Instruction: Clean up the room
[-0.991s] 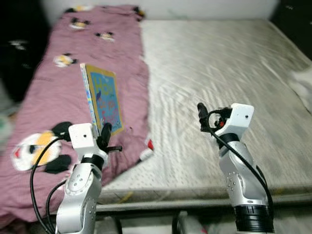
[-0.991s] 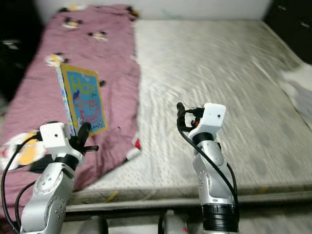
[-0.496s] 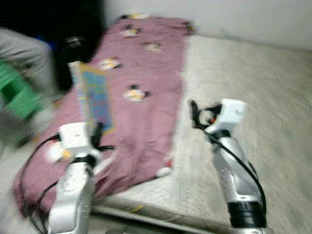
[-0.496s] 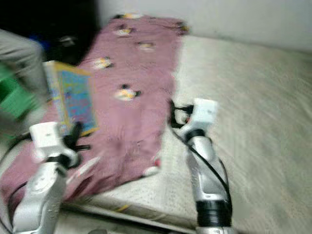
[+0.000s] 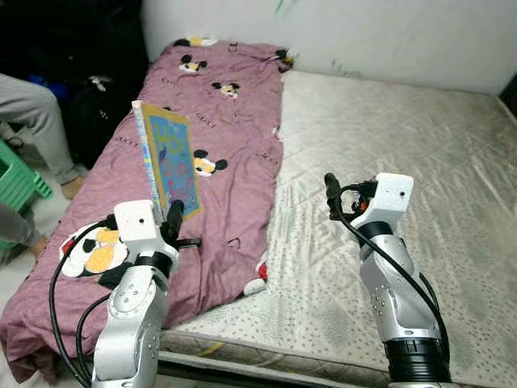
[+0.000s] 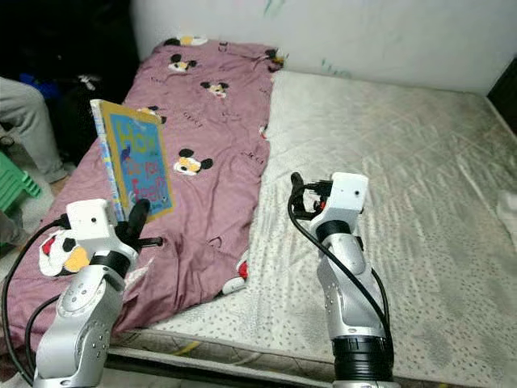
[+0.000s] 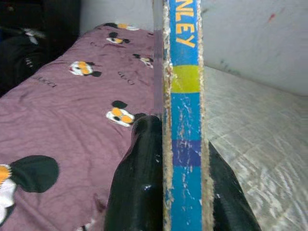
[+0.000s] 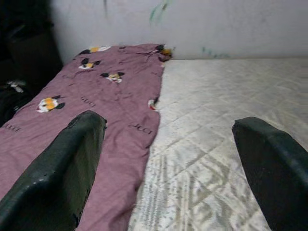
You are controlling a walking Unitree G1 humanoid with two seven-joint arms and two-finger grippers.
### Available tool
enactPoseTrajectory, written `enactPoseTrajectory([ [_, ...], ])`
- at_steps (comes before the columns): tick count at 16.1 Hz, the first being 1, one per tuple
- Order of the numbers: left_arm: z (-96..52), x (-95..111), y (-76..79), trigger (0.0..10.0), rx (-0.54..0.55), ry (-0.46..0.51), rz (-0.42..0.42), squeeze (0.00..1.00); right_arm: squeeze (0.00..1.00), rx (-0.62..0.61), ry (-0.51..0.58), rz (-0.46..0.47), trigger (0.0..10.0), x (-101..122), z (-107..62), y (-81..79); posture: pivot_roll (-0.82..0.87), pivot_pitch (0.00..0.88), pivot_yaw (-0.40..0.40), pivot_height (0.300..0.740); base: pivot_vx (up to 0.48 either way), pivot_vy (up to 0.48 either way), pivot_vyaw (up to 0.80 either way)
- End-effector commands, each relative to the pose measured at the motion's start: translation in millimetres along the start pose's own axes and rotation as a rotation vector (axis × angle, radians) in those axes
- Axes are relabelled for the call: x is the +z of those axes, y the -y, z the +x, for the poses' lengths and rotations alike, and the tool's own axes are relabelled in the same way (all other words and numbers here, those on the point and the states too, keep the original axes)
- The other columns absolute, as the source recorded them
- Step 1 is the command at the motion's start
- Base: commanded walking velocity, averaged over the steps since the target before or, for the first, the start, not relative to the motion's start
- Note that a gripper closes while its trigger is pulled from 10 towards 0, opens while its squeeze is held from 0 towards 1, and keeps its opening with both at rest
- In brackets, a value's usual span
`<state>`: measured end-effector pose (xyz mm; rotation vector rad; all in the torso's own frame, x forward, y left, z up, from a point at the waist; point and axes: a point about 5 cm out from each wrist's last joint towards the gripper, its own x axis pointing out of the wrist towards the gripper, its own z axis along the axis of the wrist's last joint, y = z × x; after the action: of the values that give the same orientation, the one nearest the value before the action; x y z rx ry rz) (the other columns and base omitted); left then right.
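Observation:
A thin blue and yellow picture book [image 5: 170,166] stands upright above the left side of the bed, and my left gripper [image 5: 174,222] is shut on its lower edge. In the left wrist view the book's worn spine [image 7: 184,120] sits between the two black fingers [image 7: 139,187]. My right gripper [image 5: 331,194] is raised over the bare mattress [image 5: 388,145], open, with nothing between its fingers [image 8: 62,168]. A mauve blanket [image 5: 218,129] with cartoon mouse prints covers the bed's left strip.
A person's grey-trousered leg [image 5: 36,113] and a green stool [image 5: 16,182] are on the floor left of the bed. Dark bags [image 5: 89,105] stand against the wall there. A white wall [image 5: 363,32] runs behind the bed.
The camera has swung left and pulled back, so the bed's left side, the person and the floor now show. Both arms keep their poses and the book stays held.

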<state>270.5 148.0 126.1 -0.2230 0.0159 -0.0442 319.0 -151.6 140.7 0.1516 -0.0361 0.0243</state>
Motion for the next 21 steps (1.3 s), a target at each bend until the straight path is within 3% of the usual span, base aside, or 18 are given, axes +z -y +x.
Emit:
enactPoseTrajectory([
  [1, 2.1, 5.3, 8.4, 10.0, -0.033, 0.029, -0.007, 0.0, 0.0, -0.026, -0.019, 0.0, 10.0, -2.2, -0.3, 6.9, -0.04, 0.052, -0.029, 0.74, 0.0, 0.0, -0.8],
  [7, 2.5, 4.3, 10.8, 10.0, -0.042, 0.023, -0.012, 0.0, 0.0, -0.023, -0.008, -0.025, 10.0, 0.1, 1.0, 6.2, -0.04, 0.059, -0.035, 0.74, 0.0, 0.0, -0.75],
  [21, 2.0, 2.5, 14.9, 10.0, -0.066, 0.016, -0.031, 0.0, 0.0, -0.021, -0.007, -0.047, 10.0, 0.0, 0.9, 5.3, -0.05, 0.065, -0.036, 0.74, 0.0, 0.0, -0.14],
])
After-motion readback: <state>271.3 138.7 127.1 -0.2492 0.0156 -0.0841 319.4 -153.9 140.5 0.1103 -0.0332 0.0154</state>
